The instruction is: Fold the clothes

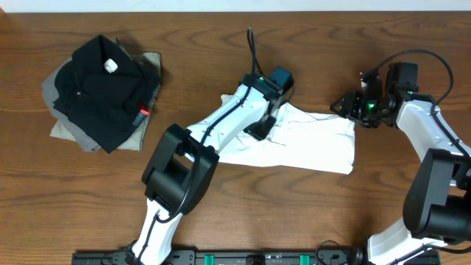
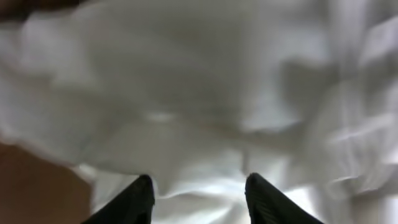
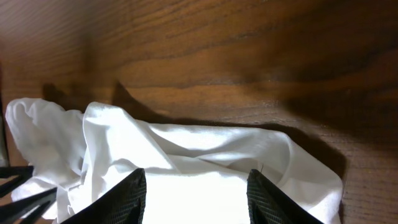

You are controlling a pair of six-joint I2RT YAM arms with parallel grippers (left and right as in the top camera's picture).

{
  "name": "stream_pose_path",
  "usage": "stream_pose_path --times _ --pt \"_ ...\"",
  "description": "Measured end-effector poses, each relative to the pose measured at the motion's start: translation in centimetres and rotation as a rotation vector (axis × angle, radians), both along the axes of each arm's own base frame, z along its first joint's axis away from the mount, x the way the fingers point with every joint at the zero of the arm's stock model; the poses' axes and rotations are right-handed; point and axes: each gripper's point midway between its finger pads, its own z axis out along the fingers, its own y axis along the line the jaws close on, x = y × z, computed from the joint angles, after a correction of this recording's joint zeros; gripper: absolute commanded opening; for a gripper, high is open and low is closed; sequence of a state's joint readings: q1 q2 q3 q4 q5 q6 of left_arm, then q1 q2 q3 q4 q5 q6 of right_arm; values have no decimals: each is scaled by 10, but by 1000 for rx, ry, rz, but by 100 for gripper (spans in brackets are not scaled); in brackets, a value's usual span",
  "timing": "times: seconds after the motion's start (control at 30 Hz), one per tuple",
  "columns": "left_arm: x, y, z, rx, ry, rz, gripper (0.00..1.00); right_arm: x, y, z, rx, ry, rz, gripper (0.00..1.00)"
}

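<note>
Brown wooden table (image 1: 294, 213): I count one white T-shirt (image 1: 316, 143), crumpled at centre, and three folded garments at left, black garment (image 1: 99, 88) atop grey garment (image 1: 66, 129), its white tag (image 1: 110, 66) unreadable. My left pincer (image 2: 199, 186) and right pincer (image 3: 196, 180) both stand released over the T-shirt.

The T-shirt (image 1: 316, 147) in the middle is soft white cloth, matt and wrinkly. The table (image 1: 221, 44) is brown wood with dark grain lines, smooth and a little shiny. At the upper left, the black garment (image 1: 96, 88) and the grey garment (image 1: 70, 132) under it are matt cloth too. The left arm (image 1: 224, 119) has a white shell like smooth, shiny plastic. The right gripper (image 3: 196, 193) looks black and matt.
</note>
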State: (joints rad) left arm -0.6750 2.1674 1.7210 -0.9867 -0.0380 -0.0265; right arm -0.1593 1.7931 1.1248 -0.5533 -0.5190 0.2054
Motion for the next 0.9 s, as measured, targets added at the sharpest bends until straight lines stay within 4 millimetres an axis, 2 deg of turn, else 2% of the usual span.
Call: stream_pose_path --times 0.1,0.23,0.4,0.5,0.57,0.63,0.77,0.9 --pt "-2 -16 0 -83 22 -7 50 0 0 0 0 0 0 51" --pt "-4 -27 1 -142 42 -12 49 0 0 0 0 0 0 51" --pt "-10 -30 1 -162 71 -14 49 0 0 0 0 0 0 51" --pt "-11 -31 1 -170 79 -10 37 0 0 0 0 -1 0 51" --pt "-13 -31 1 -171 88 -15 36 0 0 0 0 -1 0 52" --pt "-16 -29 4 -164 95 -15 41 0 0 0 0 -1 0 52" --pt "-11 -22 23 -149 40 -15 52 0 0 0 -3 -1 -1 53" --pt "-3 -21 66 -190 -68 -17 53 0 -2 -1 -12 1 -4 53"
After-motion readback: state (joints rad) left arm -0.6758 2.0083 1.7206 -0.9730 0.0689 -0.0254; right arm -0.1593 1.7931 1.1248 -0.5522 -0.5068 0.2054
